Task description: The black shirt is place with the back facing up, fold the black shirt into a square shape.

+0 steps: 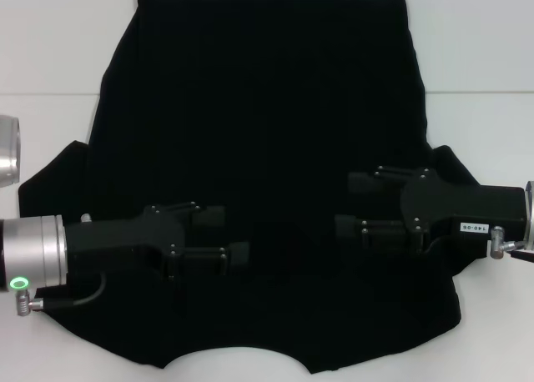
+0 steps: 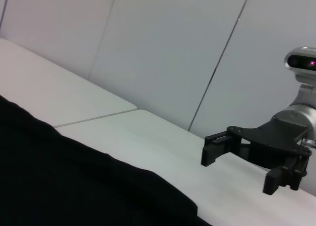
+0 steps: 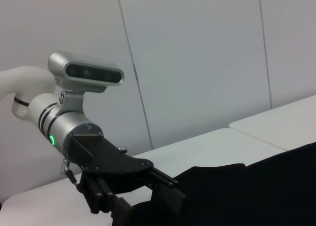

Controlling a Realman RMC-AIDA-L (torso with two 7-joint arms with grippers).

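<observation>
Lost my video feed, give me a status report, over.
Left gripper and right gripper open, low over the black shirt. Shirt spread flat on white table, unfolded. Nothing in the way.

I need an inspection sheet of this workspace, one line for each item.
Surface: white table, seam lines visible.
Job's things: black shirt spread flat, not yet folded; no print showing.
Clutter: nothing seen.
Grippers: left pincer open above the shirt's near left part; right pincer open above its near right part; both point inward.
Cables: short dark cable at the left wrist.
Surroundings: pale panelled wall behind the table.
</observation>
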